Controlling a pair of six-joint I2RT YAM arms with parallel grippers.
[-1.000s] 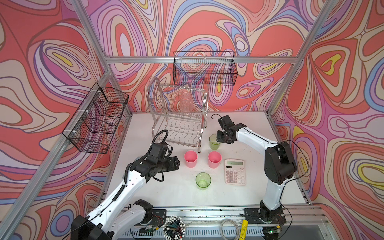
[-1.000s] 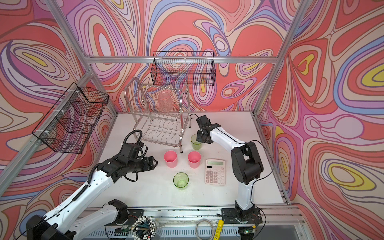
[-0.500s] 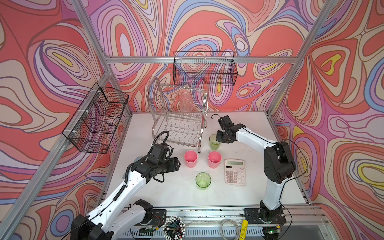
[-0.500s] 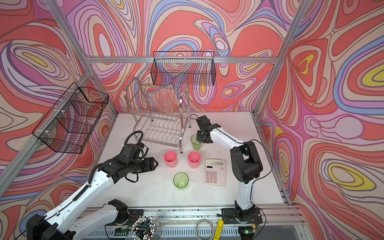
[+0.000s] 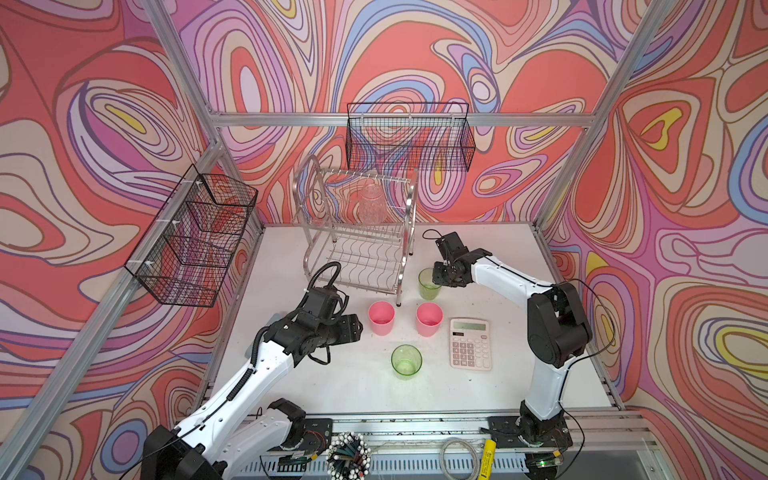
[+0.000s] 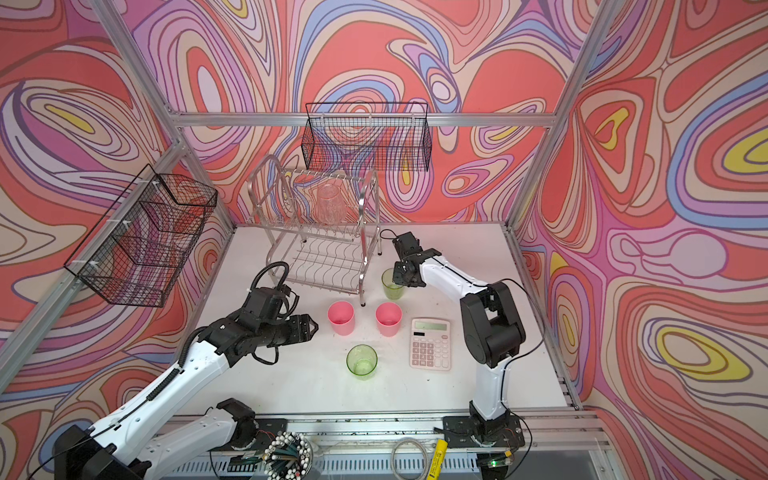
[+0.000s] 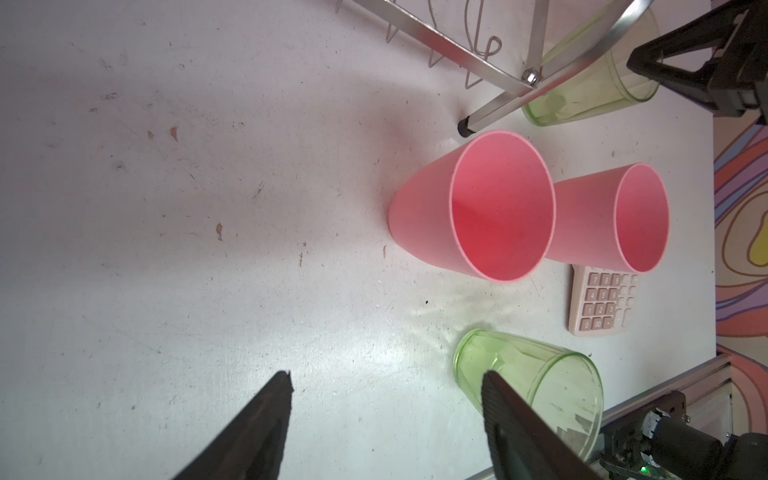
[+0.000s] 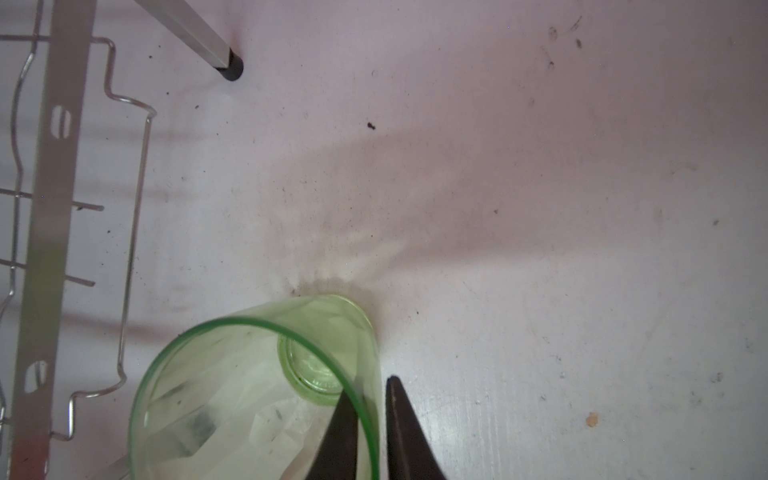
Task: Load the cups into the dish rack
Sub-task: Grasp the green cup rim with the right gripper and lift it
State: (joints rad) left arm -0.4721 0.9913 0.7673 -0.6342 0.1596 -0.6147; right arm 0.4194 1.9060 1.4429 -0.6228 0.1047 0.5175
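Note:
The silver dish rack (image 5: 405, 249) (image 6: 363, 257) stands at the back, with a clear ribbed cup (image 5: 371, 203) (image 6: 330, 203) upside down on its upper tier. Just right of the rack stands a green cup (image 5: 429, 286) (image 8: 249, 395). My right gripper (image 5: 434, 276) (image 8: 370, 388) is shut on its wall, one finger inside and one outside. Two pink cups (image 5: 381, 318) (image 5: 429, 319) stand upright in front of the rack, and a second green cup (image 5: 406, 361) (image 7: 540, 382) stands nearer the front. My left gripper (image 5: 359, 328) (image 7: 386, 376) hangs open and empty, left of the pink cups.
A pink calculator (image 5: 471, 344) lies right of the pink cups. Black mesh baskets hang on the back wall (image 5: 409, 137) and the left wall (image 5: 195, 237). The rack's front leg (image 7: 498, 104) stands between the pink cups and the held green cup.
The right gripper's jaws have closed onto the green cup's wall. Both arms stay nearly where they were, and the left gripper remains open.

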